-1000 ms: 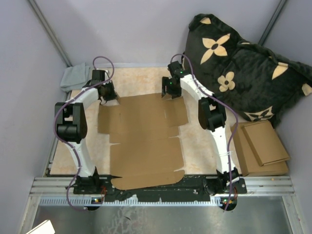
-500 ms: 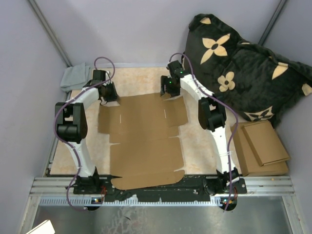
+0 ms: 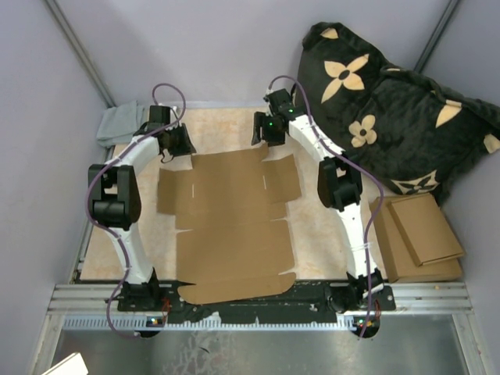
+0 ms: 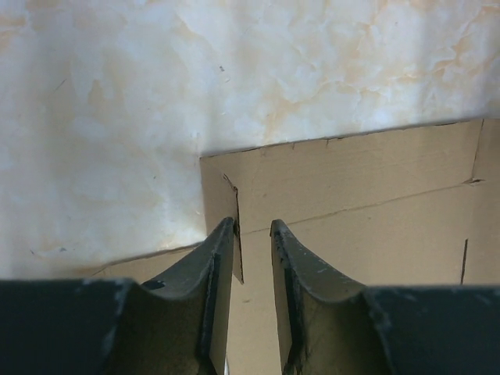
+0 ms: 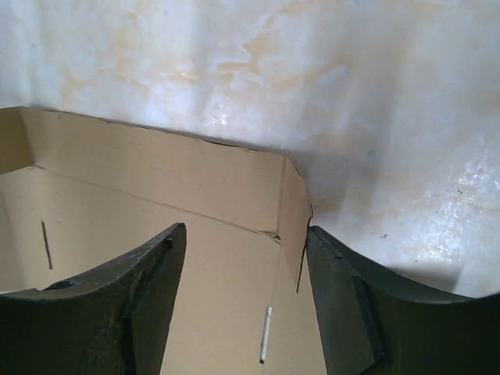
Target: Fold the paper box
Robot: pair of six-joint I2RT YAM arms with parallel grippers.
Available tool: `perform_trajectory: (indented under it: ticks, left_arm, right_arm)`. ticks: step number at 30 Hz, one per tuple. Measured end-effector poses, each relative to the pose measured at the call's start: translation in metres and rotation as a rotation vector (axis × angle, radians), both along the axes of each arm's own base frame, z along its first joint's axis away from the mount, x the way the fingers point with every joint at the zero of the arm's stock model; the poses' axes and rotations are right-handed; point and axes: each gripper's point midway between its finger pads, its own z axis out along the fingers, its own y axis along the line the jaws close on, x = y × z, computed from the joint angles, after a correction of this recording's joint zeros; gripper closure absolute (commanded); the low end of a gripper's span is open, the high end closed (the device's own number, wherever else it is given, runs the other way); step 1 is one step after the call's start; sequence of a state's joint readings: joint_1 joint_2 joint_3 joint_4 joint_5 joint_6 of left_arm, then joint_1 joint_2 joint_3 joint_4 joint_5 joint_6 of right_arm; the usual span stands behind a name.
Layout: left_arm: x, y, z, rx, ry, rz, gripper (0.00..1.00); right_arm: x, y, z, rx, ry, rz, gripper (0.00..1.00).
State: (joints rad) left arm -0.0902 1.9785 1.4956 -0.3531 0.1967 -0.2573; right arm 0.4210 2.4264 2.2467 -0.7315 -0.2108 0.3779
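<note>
- Lying unfolded on the pale marbled table [image 3: 226, 125], the paper box [image 3: 230, 226] is a brown die-cut sheet reaching from the arms' bases out past the middle of the table. Its rounded edge is nearest the bases.
- Most of the sheet lies flat. Side flaps stick out left and right of the far panel, and short slits show in it.
- The left pincer [image 3: 176, 146] hangs over the sheet's far left corner. In the left wrist view its two fingers [image 4: 215, 273] stand a narrow gap apart, with a small upturned end tab of the far strip at the left finger in that gap and nothing pinched.
- The right pincer [image 3: 269, 139] hangs over the sheet's far edge, toward the right side. Its jaws are spread wide, straddling the far right corner without gripping it.
- In the right wrist view the strip along the far edge tilts up from the table along its crease.
- A black cushion with tan flowers [image 3: 391, 109] leans in the far right corner, apart from the sheet.
- A stack of thicker brown cardboard pieces [image 3: 422, 238] lies to the right of the right arm.
- A grey cloth [image 3: 117, 123] sits at the far left, just behind the left pincer.
</note>
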Motion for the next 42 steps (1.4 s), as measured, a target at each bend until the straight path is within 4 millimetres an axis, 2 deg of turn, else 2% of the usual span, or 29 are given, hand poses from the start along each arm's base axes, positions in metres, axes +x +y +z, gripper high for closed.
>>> perform_trajectory:
  ticks: [7,10,15,19,22,25,30,35,37,42]
  left_arm:
    - [0.002,-0.007,0.003,-0.027,-0.004,-0.018,0.67]
    - [0.002,-0.01,0.0,-0.038,0.006,-0.024,0.68]
    - [0.006,-0.015,-0.011,-0.057,0.029,-0.029,0.68]
    - [0.006,-0.015,-0.011,-0.058,0.029,-0.027,0.67]
    - [0.008,-0.015,-0.012,-0.06,0.033,-0.024,0.67]
    - [0.014,-0.018,-0.019,-0.066,0.042,-0.021,0.68]
    - [0.014,-0.022,-0.028,-0.086,0.063,-0.015,0.67]
    - [0.015,-0.023,-0.031,-0.09,0.067,-0.014,0.67]
    - [0.015,-0.024,-0.034,-0.095,0.07,-0.013,0.67]
    - [0.014,-0.026,-0.038,-0.099,0.083,-0.011,0.64]
  right_arm:
    - [0.003,0.017,0.024,0.051,-0.046,0.036,0.36]
    - [-0.001,0.026,0.025,0.065,-0.043,0.06,0.37]
    - [-0.01,0.039,0.007,0.059,-0.01,0.087,0.37]
    - [-0.015,0.036,-0.011,0.025,0.012,0.077,0.36]
    - [-0.017,0.031,-0.019,-0.009,0.023,0.06,0.37]
    - [-0.014,0.025,-0.016,-0.033,0.003,0.037,0.4]
    - [-0.013,0.009,0.003,-0.057,-0.035,-0.006,0.43]
    - [0.0,-0.01,0.029,-0.048,-0.088,-0.074,0.48]
    - [0.007,-0.02,0.031,-0.049,-0.094,-0.108,0.44]
    - [0.014,-0.044,0.021,-0.089,-0.063,-0.173,0.39]
